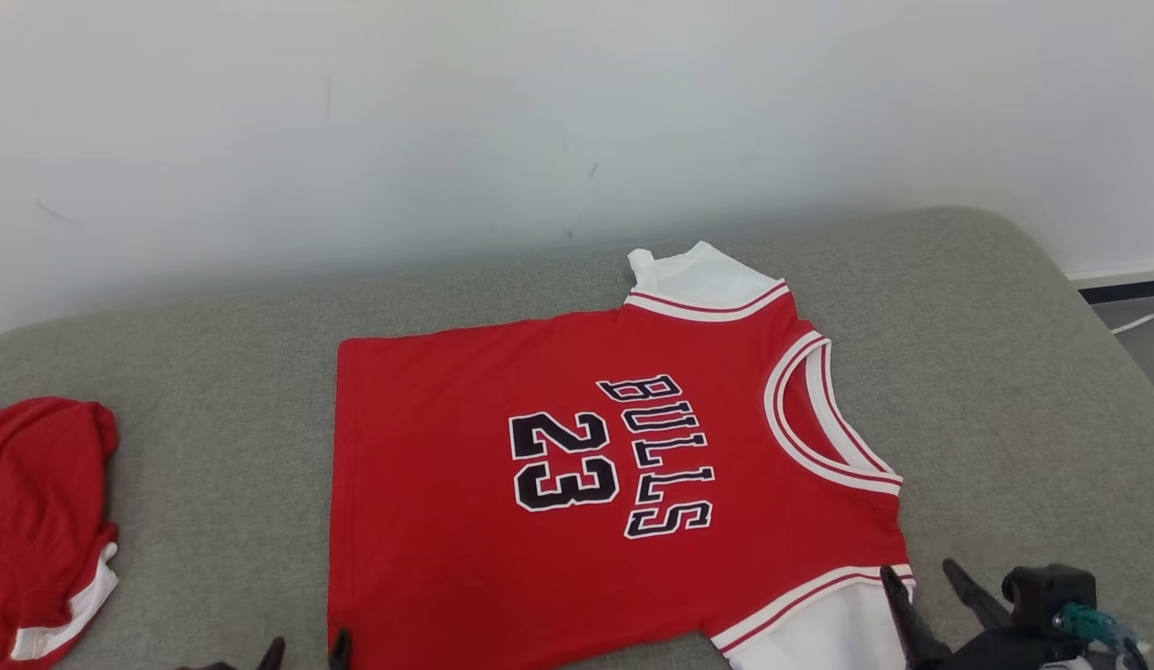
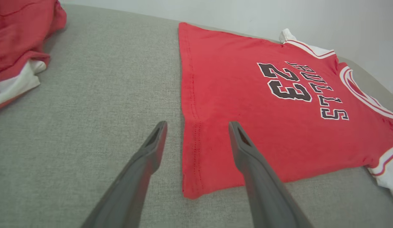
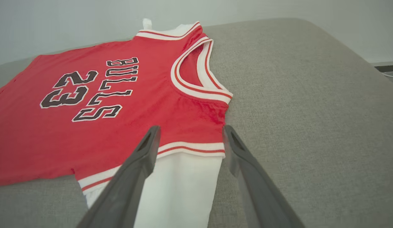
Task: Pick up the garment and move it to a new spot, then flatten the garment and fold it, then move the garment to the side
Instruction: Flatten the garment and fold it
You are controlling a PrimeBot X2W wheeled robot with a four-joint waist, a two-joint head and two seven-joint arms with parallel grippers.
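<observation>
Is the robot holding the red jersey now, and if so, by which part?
Nothing is held. The left gripper stands open at the hem of the jersey, the right gripper open at its white sleeve.

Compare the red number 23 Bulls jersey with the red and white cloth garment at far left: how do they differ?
The red Bulls jersey lies spread flat; the red and white garment is bunched up. The jersey shows black lettering; the garment shows none. The jersey sits central in the head view; the garment is cut off by its left edge. Both are red with white trim.
</observation>
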